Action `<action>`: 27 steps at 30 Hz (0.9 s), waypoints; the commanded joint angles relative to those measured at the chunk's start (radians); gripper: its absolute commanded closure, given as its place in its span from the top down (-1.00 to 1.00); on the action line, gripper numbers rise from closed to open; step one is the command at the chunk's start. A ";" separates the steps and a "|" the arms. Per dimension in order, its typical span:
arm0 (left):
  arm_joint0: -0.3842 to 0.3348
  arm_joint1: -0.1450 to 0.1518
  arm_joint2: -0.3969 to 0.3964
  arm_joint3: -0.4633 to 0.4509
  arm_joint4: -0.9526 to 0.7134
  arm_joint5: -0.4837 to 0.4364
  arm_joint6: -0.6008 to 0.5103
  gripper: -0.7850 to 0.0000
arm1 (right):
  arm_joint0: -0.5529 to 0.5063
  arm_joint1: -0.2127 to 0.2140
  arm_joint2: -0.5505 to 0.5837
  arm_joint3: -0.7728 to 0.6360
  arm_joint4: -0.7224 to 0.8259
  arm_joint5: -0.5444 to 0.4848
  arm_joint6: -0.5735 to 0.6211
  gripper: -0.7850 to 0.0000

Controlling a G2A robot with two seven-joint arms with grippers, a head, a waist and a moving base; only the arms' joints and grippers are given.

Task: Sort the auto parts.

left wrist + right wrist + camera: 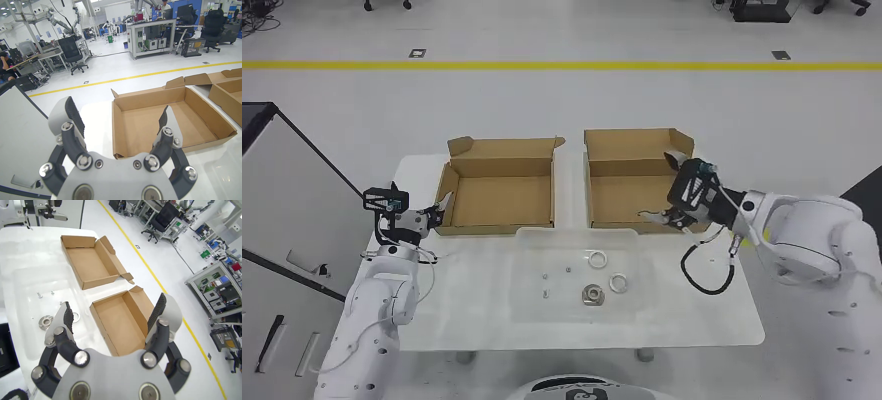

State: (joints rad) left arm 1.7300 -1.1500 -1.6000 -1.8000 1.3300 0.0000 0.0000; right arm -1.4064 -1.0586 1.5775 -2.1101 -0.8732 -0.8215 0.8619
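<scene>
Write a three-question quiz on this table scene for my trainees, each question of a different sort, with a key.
1. True or false: the left box and the right box are both empty.
2. The left gripper and the right gripper are: A) both open, holding nothing; B) both shut; C) each holding a ring.
3. Fill in: the metal parts lie in front of the boxes, on the ___.

Key: 1 true; 2 A; 3 table.

Two pale flat rings, a metal flanged nut and three small bolts lie apart in a clear tray. Two open cardboard boxes sit side by side just behind.
</scene>
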 commanded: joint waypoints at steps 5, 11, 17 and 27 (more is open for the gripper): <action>0.000 0.000 0.000 0.000 0.000 0.000 0.000 1.00 | 0.117 0.012 -0.114 0.033 0.078 0.010 0.146 1.00; 0.000 0.000 0.000 0.000 0.000 0.000 0.000 1.00 | 0.216 0.037 -0.253 0.070 0.118 0.061 0.198 1.00; 0.000 0.000 0.000 0.000 0.000 0.000 0.000 1.00 | 0.316 0.066 -0.373 0.106 0.186 0.107 0.244 1.00; 0.000 0.000 0.000 0.000 0.000 0.000 0.000 1.00 | 0.439 0.106 -0.543 0.184 0.270 0.162 0.299 1.00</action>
State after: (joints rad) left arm 1.7300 -1.1500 -1.6000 -1.8000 1.3300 0.0000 0.0000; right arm -0.9751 -0.9555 1.0505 -1.9326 -0.6090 -0.6633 1.1568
